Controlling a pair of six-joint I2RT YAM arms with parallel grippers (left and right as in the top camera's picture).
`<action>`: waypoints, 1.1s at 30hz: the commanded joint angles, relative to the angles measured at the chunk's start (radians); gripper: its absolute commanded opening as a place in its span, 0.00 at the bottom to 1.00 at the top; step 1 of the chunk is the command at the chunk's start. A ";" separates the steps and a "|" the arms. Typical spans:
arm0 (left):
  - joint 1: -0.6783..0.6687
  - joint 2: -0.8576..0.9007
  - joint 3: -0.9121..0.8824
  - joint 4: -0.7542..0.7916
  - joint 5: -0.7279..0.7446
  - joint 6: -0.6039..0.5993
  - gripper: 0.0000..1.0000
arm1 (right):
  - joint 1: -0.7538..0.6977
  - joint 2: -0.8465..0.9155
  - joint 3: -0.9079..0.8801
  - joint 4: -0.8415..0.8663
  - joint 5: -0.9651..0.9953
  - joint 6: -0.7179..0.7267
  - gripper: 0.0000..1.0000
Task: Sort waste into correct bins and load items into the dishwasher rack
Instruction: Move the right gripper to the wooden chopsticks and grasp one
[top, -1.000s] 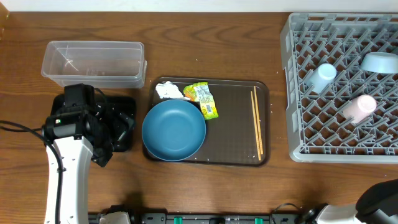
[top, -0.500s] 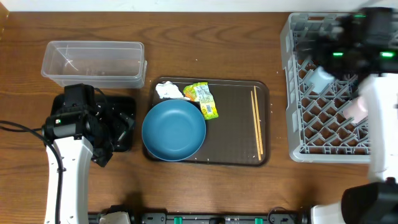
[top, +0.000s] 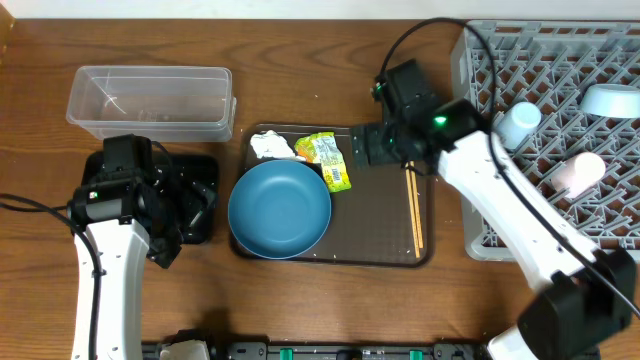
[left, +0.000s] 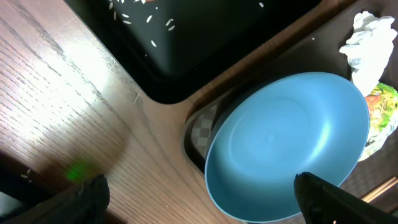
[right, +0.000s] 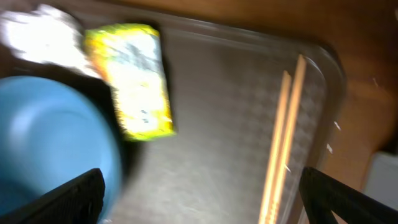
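A dark-blue plate (top: 280, 208) lies on the left of the brown tray (top: 380, 220), with a white tissue (top: 270, 147) and a green-and-yellow wrapper (top: 328, 158) behind it. Wooden chopsticks (top: 414, 205) lie along the tray's right side. My right gripper (top: 368, 145) hovers open over the tray's back, between wrapper (right: 134, 81) and chopsticks (right: 283, 137), holding nothing. Over the black tray (top: 205, 190) my left gripper (top: 190, 210) stands open and empty. Rice grains (left: 149, 22) lie in that tray. The plate (left: 286, 143) is just right of it.
A clear tub (top: 150, 100) stands at the back left. The grey rack (top: 560, 60) at the right holds a light-blue cup (top: 520, 122), a whitish cup (top: 578, 172) and a light-blue bowl (top: 610, 100). My right arm crosses the rack's near-left corner.
My right arm has swung up from the near right, over the rack, then left to the back of the brown tray. The left arm has not moved.
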 joint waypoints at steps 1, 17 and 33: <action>-0.002 0.003 0.016 0.000 -0.014 0.006 0.98 | 0.001 0.045 -0.006 -0.043 0.127 0.080 0.99; -0.002 0.003 0.016 0.000 -0.014 0.006 0.98 | 0.018 0.165 -0.120 -0.049 0.102 0.101 0.65; -0.002 0.003 0.016 0.000 -0.014 0.006 0.98 | 0.001 0.185 -0.282 0.102 0.068 0.101 0.64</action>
